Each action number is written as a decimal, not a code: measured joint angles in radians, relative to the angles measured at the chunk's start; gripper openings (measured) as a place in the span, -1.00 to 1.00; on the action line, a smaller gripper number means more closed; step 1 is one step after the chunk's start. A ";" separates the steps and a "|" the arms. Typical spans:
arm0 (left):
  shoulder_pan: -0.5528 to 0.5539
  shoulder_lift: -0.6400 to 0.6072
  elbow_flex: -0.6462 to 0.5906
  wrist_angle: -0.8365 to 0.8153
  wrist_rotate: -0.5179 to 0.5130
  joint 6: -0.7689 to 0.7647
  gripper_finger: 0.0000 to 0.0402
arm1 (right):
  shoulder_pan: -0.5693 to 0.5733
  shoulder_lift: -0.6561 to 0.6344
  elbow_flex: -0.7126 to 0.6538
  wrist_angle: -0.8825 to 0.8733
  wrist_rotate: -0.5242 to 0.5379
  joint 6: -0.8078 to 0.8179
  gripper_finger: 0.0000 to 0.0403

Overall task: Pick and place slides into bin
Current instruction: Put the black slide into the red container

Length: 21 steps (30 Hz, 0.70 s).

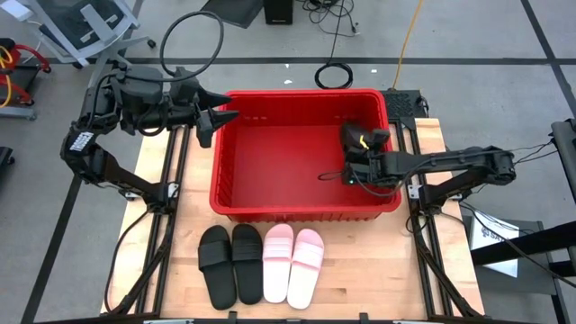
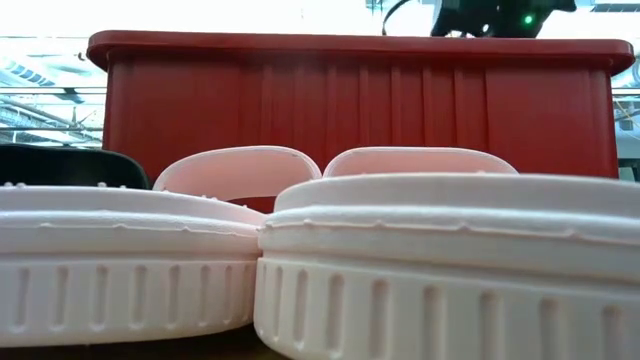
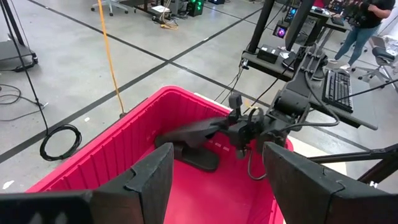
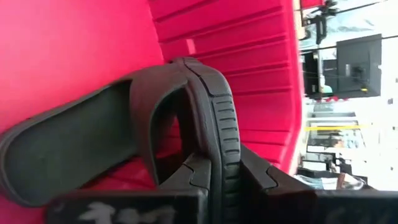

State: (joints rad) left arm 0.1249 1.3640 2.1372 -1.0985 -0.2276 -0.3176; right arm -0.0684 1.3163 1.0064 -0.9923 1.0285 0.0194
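Four slides lie in a row on the wooden surface [image 1: 360, 288] just in front of the bin [image 1: 236, 200]: two black ones [image 1: 230, 262] on the left, touching each other, and two pink ones [image 1: 293, 261] beside them. Inside the bin there is black footwear at the right tool [image 1: 354, 174], which is closed on a black slide [image 4: 124, 130], pinching its edge between the fingers and holding it over the bin's floor near the right wall. Whether a second black slide lies under it, I cannot tell for sure.

One bin, large and red, stands mid-surface. The left tool [image 1: 216, 117] hangs with its fingers spread and empty at the bin's far left corner.

Such slides look light and foam-like, springy rather than stiff, with a matte, slightly grippy skin, so they should not slip easily and are hardly fragile. Best hold, I judge, is the broad strap or the sole's side edge, since the strap arches up clear of the surface.
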 joint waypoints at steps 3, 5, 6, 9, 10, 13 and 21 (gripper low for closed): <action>0.000 0.000 0.000 0.000 0.000 0.000 0.20 | -0.010 0.000 -0.033 0.035 -0.010 -0.008 -0.89; 0.000 0.000 0.000 0.000 0.000 -0.003 0.20 | -0.010 0.000 -0.051 0.049 -0.011 -0.015 -0.88; 0.000 0.000 0.000 0.000 0.000 -0.004 0.20 | -0.010 0.000 -0.056 0.052 -0.011 -0.017 -0.89; 0.000 0.000 0.000 0.000 0.000 -0.006 0.20 | -0.011 0.000 -0.069 0.059 -0.035 -0.018 -0.88; 0.000 0.000 0.000 0.000 0.000 -0.007 0.20 | -0.012 0.000 -0.076 0.069 -0.046 -0.021 -0.88; 0.000 0.000 0.000 0.000 0.000 -0.006 0.20 | -0.020 0.000 -0.100 0.095 -0.076 -0.025 -0.78; 0.000 0.000 0.000 0.000 0.000 -0.018 0.20 | -0.037 -0.008 -0.133 0.100 -0.124 -0.020 -0.59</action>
State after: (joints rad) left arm 0.1249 1.3643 2.1372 -1.0985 -0.2276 -0.3355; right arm -0.1057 1.3081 0.8738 -0.8921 0.9046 -0.0010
